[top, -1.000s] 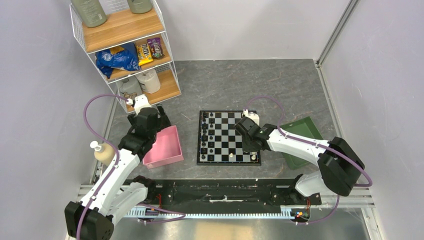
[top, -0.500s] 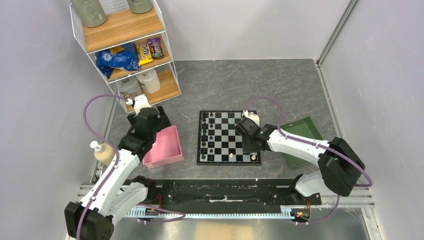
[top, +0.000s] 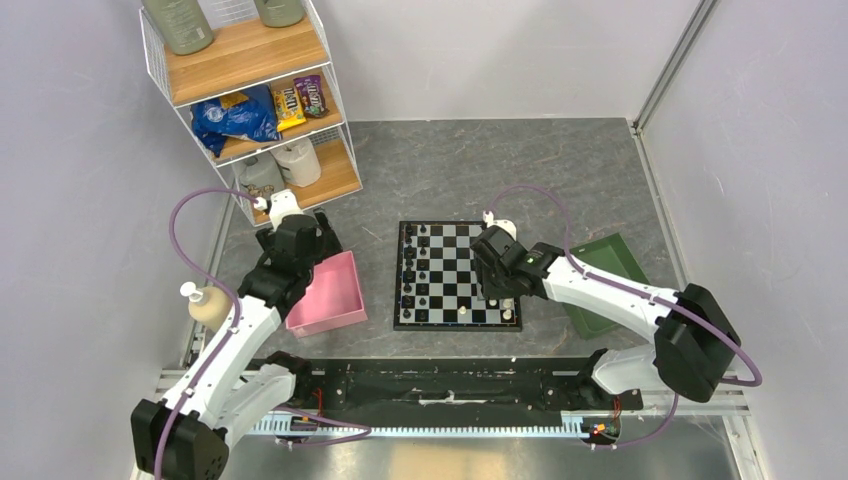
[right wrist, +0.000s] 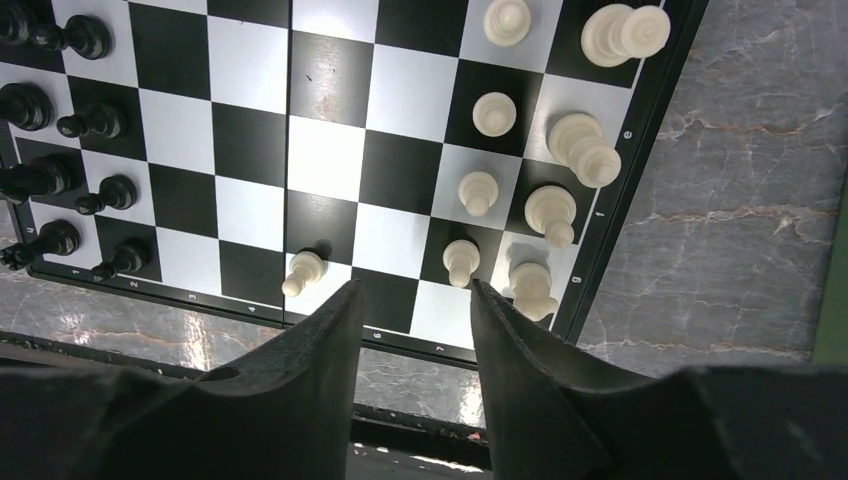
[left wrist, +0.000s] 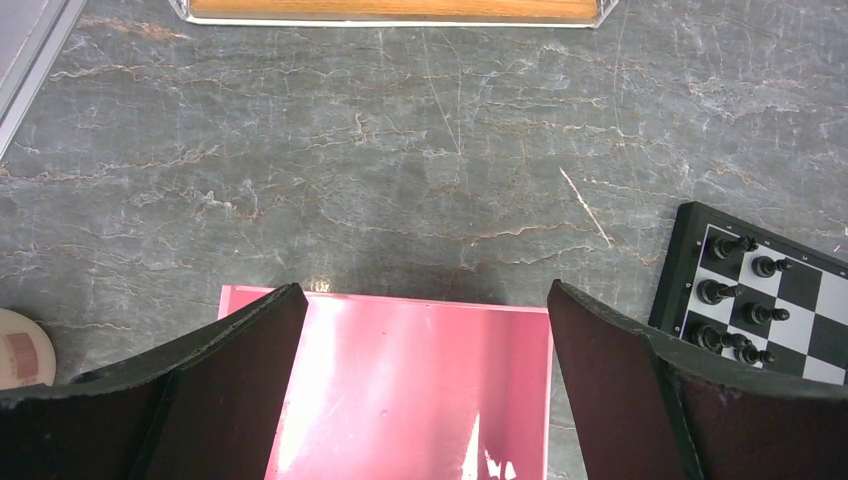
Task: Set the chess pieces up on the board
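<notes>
Just beyond the right hand (right wrist: 412,290), white pieces (right wrist: 478,190) stand on the board (right wrist: 325,160).

Beyond the board (top: 452,270), the far half of the table (top: 480,170) is bare stone right back to the wall. The board's middle files show open squares, a lane running near to far, with 1 white pawn (right wrist: 303,270) on the near row. Black pieces (top: 411,270) crowd the left 2 files and white pieces (right wrist: 550,210) the right 2, leaving little side room there. The right claw (right wrist: 413,292) hangs over the near right corner. A narrow strip of table parts the board from the pink tray (top: 340,300). The green tray (top: 608,256) seems just beside the board's right edge, though the arm hides that gap. The wire shelf (top: 250,100) walls off the far left.
</notes>
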Controlling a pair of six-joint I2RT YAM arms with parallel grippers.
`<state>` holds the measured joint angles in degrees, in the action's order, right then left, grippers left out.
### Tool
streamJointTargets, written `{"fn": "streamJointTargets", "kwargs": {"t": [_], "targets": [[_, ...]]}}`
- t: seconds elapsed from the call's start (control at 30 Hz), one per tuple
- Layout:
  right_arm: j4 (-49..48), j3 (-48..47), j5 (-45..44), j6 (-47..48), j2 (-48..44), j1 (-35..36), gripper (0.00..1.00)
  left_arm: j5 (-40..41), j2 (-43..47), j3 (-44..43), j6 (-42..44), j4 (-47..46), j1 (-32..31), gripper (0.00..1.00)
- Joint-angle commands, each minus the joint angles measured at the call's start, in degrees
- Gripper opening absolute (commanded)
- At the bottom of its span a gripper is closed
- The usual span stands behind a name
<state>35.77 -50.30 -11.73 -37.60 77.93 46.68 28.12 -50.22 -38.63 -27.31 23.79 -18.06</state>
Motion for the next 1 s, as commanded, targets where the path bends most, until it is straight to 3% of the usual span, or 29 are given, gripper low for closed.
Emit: {"fn": "streamJointTargets", "kwargs": {"t": [0.0,0.23,0.73,0.97], "targets": [[0.4,-3.0,-0.7,1.5,-2.2,0.4,0.56,1.1,1.3,0.1,1.0,-1.9,0.3,1.00],[-0.4,-6.0,0.4,2.9,-0.7,1.0,0.69,1.0,1.7,-0.4,0.3,-2.3,0.3,1.00],[-3.2,-7.5,6.0,4.2,6.8,4.6,0.72,1.1,1.8,-1.4,0.2,-2.1,0.3,1.00],[-5.6,-7.1,7.1,5.1,6.7,5.2,0.79,1.4,2.1,-1.1,0.2,-2.0,0.3,1.00]]}}
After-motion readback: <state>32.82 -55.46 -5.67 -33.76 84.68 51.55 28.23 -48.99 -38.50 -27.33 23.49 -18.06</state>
